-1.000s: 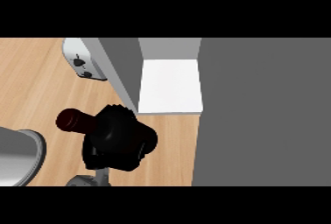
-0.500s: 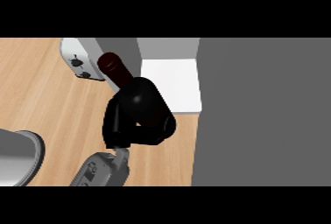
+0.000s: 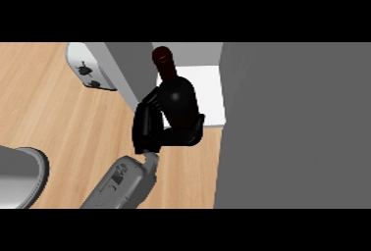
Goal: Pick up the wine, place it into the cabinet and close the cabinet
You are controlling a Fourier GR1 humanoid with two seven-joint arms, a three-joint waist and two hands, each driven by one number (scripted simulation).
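- Wine (image 3: 176, 95): dark bottle with a dark red neck. The neck points to 12 o'clock and the body lies toward 6 o'clock. It sits just above the view's centre, at the cabinet's opening. The body overlaps the 9 o'clock edge of the white shelf, and the neck crosses the pale strip above it. It is hard to tell whether the bottle rests on the shelf or hangs over it.
- Left hand (image 3: 156, 130): black, clamped on the lower half of the wine. Its fingers (image 3: 147, 117) wrap the bottle's 9 o'clock side and the thumb hooks round the 3 o'clock side.
- Left forearm (image 3: 123, 184): grey, entering from the lower edge at about 7 o'clock and slanting up toward 1 o'clock to meet the hand.
- Cabinet (image 3: 290, 122): a broad grey face fills the 3 o'clock half of the view.
- White shelf (image 3: 208, 83): a bright floor panel inside the cabinet, at 12 to 1 o'clock from the hand.
- Grey panel (image 3: 129, 68): an upright slab at 11 o'clock from the bottle, bordering the opening.
- Counter (image 3: 58, 117): light wood grain, filling the 9 o'clock half.
- White appliance (image 3: 91, 68): two black knobs on it, at 10 o'clock, just beside the grey panel.
- Grey rounded object (image 3: 18, 176): at 8 o'clock, cut by the view's edge, well apart from the hand.
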